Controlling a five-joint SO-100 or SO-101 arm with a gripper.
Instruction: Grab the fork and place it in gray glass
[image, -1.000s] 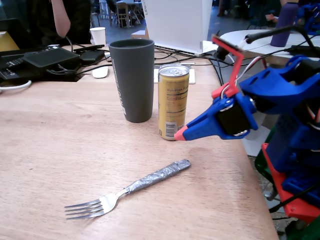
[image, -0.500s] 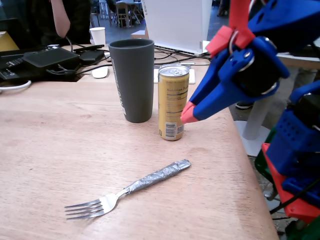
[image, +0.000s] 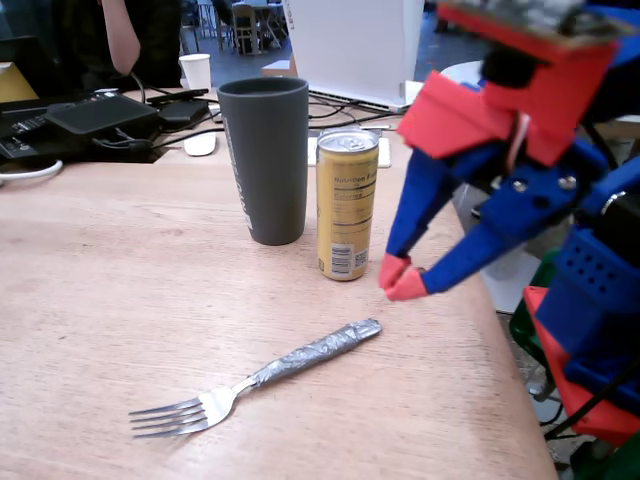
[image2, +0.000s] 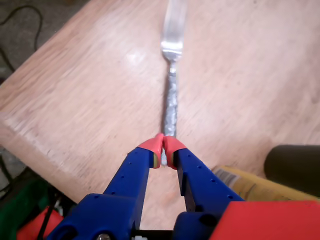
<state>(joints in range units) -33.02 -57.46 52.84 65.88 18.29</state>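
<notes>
Partly, end effector (image2: 163, 150) hides fork (image2: 171, 95) handle-end.

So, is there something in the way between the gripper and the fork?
Nothing visible. The gripper, fingertips together, hangs above bare table just beyond the foil-wrapped handle end of the fork. The gold can stands to the side.

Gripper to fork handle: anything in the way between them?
Nothing. In the fixed view only bare table separates the shut gripper from the fork.
</notes>
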